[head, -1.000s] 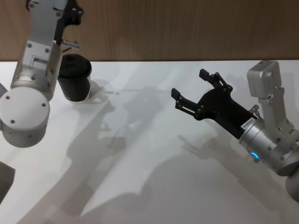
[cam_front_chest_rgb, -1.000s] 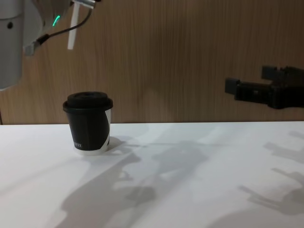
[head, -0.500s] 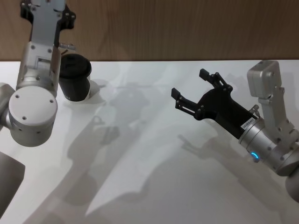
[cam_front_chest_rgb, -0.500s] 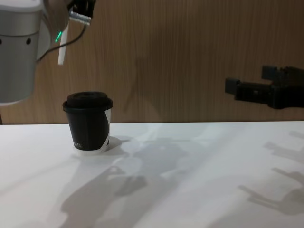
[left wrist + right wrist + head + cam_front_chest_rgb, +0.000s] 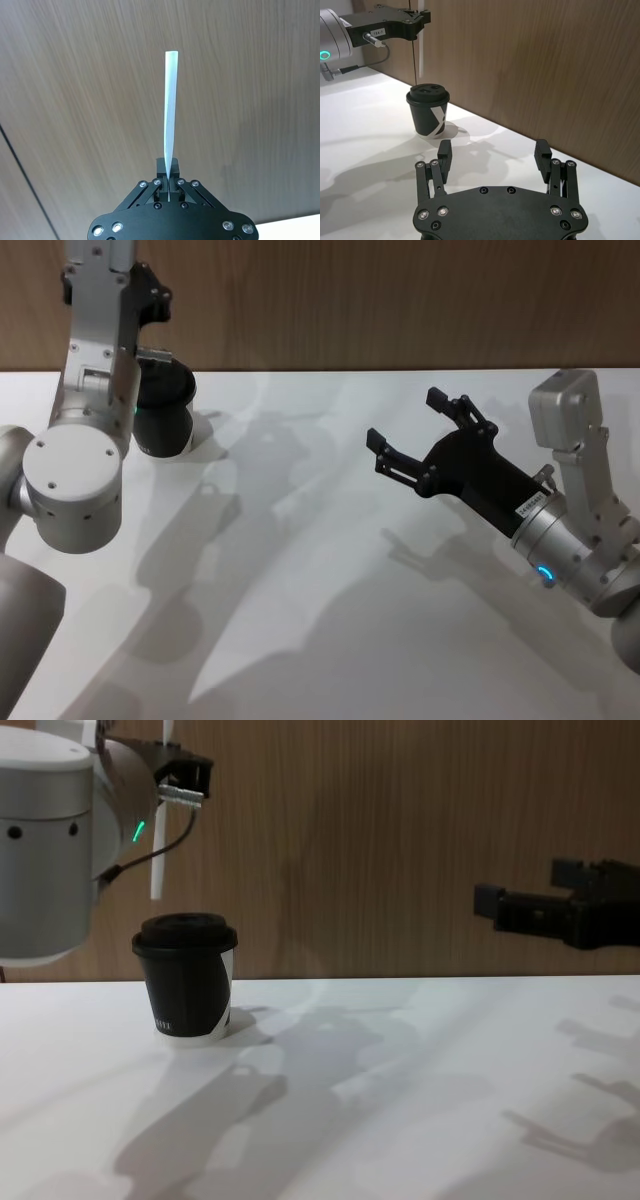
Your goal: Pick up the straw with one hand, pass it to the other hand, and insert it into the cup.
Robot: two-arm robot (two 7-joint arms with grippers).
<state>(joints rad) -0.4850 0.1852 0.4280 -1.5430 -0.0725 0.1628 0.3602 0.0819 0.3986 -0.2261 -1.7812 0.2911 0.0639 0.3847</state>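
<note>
The white straw hangs nearly upright, pinched in my left gripper, which is shut on its upper part. Its lower end hovers a short way above the lid of the black cup, slightly off the lid's centre. In the left wrist view the straw sticks straight out from the shut left gripper. The right wrist view shows the straw over the cup. My right gripper hangs open with nothing in it, above the table's right half, far from the cup.
The white table lies under both arms, and a wooden wall stands close behind the cup. A thin black cable loops from the left wrist beside the straw.
My left arm has carried the straw to the right and downward, so its lower end now sits just over the cup's lid. The right arm has not moved.
</note>
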